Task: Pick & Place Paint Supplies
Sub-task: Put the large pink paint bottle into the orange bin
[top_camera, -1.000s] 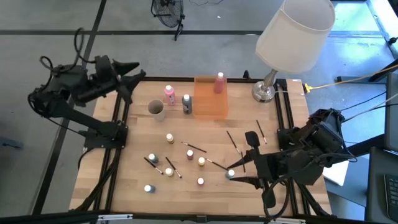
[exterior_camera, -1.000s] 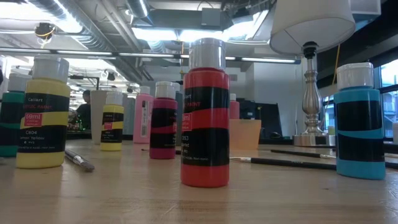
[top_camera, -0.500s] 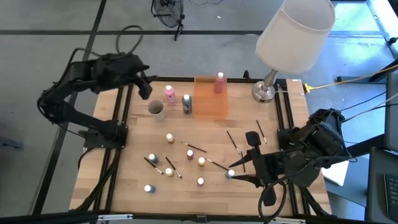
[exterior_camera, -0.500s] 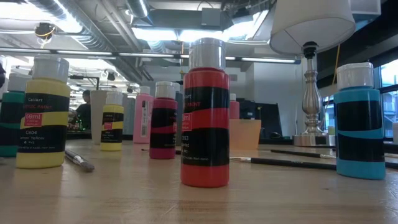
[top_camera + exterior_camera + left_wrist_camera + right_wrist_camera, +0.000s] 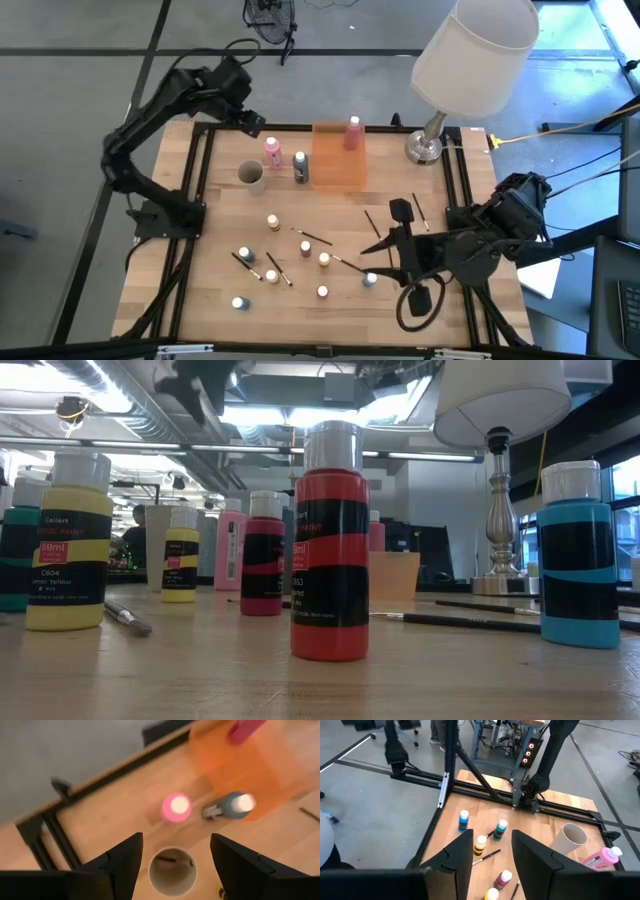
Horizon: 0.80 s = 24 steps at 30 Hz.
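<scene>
Several small paint bottles [image 5: 272, 221] and thin dark brushes [image 5: 315, 237] lie scattered on the wooden table. A pink bottle [image 5: 272, 151], a dark bottle [image 5: 301, 166] and a paper cup [image 5: 251, 175] stand near the far edge. Beside them an orange bin [image 5: 339, 165] holds another pink bottle [image 5: 353, 132]. My left gripper [image 5: 250, 125] hangs open high over the far left corner, pointing steeply down; in its wrist view the cup [image 5: 172, 870] shows between the fingers, far below. My right gripper [image 5: 378, 262] hovers open above the near right bottles, touching nothing.
A big lamp with a white shade [image 5: 470, 55] and a metal base [image 5: 425, 148] stands at the far right corner. Black frame rails [image 5: 195, 190] run along the table's left and right sides. In the low view a red bottle [image 5: 330, 540] stands close.
My left gripper has swung from beyond the table's left edge in over the far left corner, sinking somewhat and tipping from nearly level to steeply downward. It has stayed open. My right gripper has turned a little toward the far edge.
</scene>
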Available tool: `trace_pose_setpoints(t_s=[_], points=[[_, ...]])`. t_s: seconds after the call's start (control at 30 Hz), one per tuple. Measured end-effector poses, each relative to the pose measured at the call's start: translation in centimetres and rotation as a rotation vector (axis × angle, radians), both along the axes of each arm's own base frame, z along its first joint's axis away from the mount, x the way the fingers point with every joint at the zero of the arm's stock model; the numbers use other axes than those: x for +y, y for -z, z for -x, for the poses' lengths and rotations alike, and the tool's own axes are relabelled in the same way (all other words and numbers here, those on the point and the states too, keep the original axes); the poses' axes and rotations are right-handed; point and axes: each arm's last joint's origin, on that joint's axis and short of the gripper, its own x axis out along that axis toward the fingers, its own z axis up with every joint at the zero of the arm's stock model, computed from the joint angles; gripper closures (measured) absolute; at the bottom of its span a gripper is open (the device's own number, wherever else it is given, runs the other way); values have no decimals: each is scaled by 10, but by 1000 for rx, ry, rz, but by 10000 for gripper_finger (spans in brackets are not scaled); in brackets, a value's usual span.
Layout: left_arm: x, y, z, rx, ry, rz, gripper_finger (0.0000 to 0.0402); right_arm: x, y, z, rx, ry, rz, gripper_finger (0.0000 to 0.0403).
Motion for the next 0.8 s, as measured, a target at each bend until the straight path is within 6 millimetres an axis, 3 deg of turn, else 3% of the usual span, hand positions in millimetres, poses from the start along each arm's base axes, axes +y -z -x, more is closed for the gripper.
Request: trace_pose_setpoints(t_s=[0.27, 0.57, 0.8], points=[[37, 40, -30, 115, -48, 129, 172, -7, -1, -6, -12, 30, -10, 265], [47, 77, -65, 196, 16, 235, 172, -12, -1, -10, -12, 48, -10, 265], [50, 90, -75, 241, 35, 244, 172, -16, -1, -12, -12, 62, -9, 265]])
